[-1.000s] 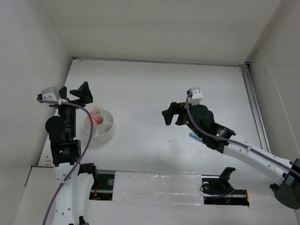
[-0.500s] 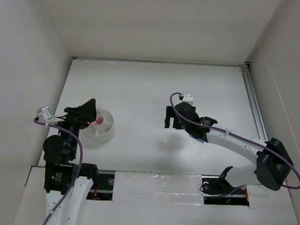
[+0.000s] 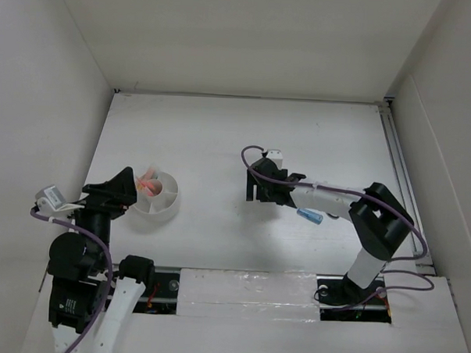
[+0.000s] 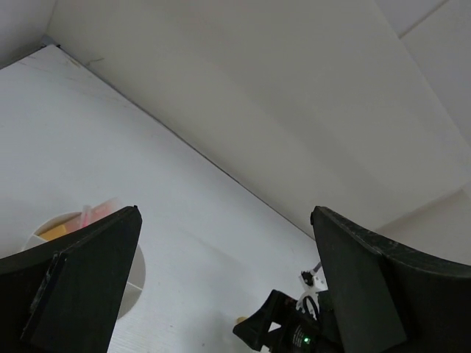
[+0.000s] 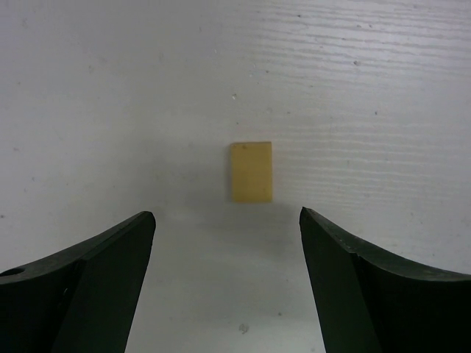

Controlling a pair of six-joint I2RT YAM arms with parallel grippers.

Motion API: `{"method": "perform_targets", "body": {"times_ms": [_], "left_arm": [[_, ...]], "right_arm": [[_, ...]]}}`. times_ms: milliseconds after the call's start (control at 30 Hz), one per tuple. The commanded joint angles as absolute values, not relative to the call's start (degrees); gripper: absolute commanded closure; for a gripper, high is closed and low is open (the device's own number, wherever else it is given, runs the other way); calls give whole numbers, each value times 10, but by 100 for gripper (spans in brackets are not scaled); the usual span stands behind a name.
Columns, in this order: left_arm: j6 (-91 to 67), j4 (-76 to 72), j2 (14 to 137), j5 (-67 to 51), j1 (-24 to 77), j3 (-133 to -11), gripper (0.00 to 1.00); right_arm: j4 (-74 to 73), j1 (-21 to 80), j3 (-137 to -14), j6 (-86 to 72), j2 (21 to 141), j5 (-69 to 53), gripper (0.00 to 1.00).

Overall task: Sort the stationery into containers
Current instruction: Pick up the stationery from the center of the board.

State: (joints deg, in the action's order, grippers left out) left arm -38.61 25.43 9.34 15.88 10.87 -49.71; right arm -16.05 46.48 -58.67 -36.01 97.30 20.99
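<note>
A small yellow-orange block [image 5: 252, 171] lies flat on the white table, just past the tips of my right gripper [image 5: 227, 217]. That gripper is open, points down at the table and holds nothing. In the top view the right gripper [image 3: 253, 190] sits mid-table. A blue marker [image 3: 309, 216] lies to its right, beside the forearm. The round white tub [image 3: 158, 193] holds pink pens [image 3: 148, 181] in one wedge. My left gripper [image 3: 114, 188] hangs open and empty at the tub's left side. The left wrist view shows the tub [image 4: 137, 273] low on the left.
White walls close in the table on the left, back and right. A metal rail [image 3: 400, 172] runs along the right edge. The right arm [image 4: 283, 334] shows at the bottom of the left wrist view.
The right arm swung left and came down over the block, its jaws narrowing slightly, which uncovered the blue marker. The left arm drew back from above the tub toward the near left.
</note>
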Motion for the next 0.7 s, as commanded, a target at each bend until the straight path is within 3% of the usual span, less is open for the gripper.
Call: {"method": "perform_targets", "body": {"times_ms": [0, 233, 433, 500, 567, 667], "left_arm": [[-350, 252, 91, 149, 113, -505, 0], [-331, 236, 86, 104, 113, -500, 0], [-321, 220, 86, 85, 113, -495, 0], [-321, 220, 86, 79, 113, -495, 0], [-321, 220, 81, 79, 113, -495, 0], [-321, 220, 81, 79, 113, -495, 0]], "right_arm": [[-148, 460, -630, -356, 994, 216, 15], [-148, 427, -642, -340, 1019, 189, 27], [-153, 427, -632, -335, 1032, 189, 31], [-164, 427, -638, -335, 1045, 189, 37], [-164, 427, -638, -335, 1052, 189, 50], [-171, 432, -638, -335, 1052, 189, 51]]}}
